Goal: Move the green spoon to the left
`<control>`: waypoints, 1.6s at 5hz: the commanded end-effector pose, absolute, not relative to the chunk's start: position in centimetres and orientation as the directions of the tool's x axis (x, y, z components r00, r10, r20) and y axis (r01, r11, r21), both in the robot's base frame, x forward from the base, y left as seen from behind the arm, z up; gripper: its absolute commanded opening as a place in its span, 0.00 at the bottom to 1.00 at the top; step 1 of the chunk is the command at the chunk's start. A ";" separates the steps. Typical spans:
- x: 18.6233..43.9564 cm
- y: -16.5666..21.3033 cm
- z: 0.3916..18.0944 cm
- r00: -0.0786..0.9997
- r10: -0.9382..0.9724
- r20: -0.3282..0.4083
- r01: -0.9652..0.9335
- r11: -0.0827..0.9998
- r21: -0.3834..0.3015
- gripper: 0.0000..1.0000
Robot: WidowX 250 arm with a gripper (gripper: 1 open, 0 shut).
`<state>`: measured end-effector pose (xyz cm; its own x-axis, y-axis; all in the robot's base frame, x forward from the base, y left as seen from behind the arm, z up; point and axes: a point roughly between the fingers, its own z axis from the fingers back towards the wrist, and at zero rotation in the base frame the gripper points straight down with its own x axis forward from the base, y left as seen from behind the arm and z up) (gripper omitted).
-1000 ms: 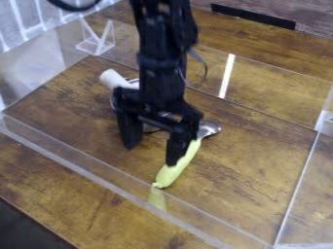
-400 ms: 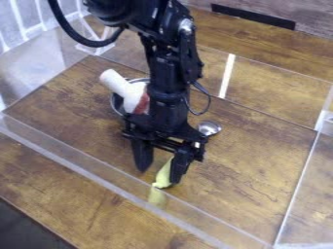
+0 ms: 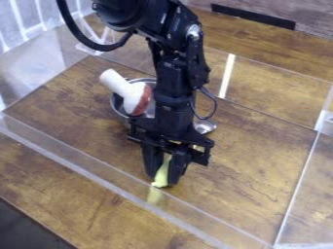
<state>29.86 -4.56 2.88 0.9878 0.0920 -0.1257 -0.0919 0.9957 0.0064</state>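
Spoon (image 3: 160, 178) lies on the tabletop (image 3: 78, 117) near the front, just behind the clear front wall (image 3: 92, 175). Only the yellow-green handle end shows, poking out below the gripper (image 3: 168, 167); bowl end prob. the silver bit (image 3: 204, 128) to the right of the arm, but mostly hidden. Handle looks thick, tapered, plastic: stiff, light, a bit slick. Metal bowl adds little weight. Best hold is across the handle's thick part, near mid-length, so it doesn't pivot when carried.

Gripper points straight down over the handle, fingers either side of it, gap narrow. Looks to be pinching the handle, but contact can't be confirmed from this view, so grip is uncertain.

Just behind the arm: small steel pot (image 3: 130, 102) w/ a white utensil (image 3: 120, 82) sticking out, close to the spoon's path if moved left. Needs a lift to clear it.

Surface is dark wood-grain, flat, slightly glossy. Low clear acrylic walls box the work area on the front, left and right sides. A white rack (image 3: 93, 39) sits at the back left. Open wood to the left of the pot.
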 end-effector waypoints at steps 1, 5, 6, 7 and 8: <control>30.2 -4.8 4.8 0.992 0.102 -0.077 -0.102 0.995 -0.002 0.00; 29.8 -6.4 4.3 0.981 0.177 -0.075 -0.178 0.984 -0.011 0.00; 29.9 -6.2 4.8 0.983 0.163 -0.078 -0.165 0.986 -0.011 0.00; 29.9 -6.1 5.3 0.986 0.147 -0.081 -0.148 0.989 -0.011 0.00; 30.1 -6.4 5.2 0.987 0.138 -0.084 -0.140 0.990 -0.011 0.00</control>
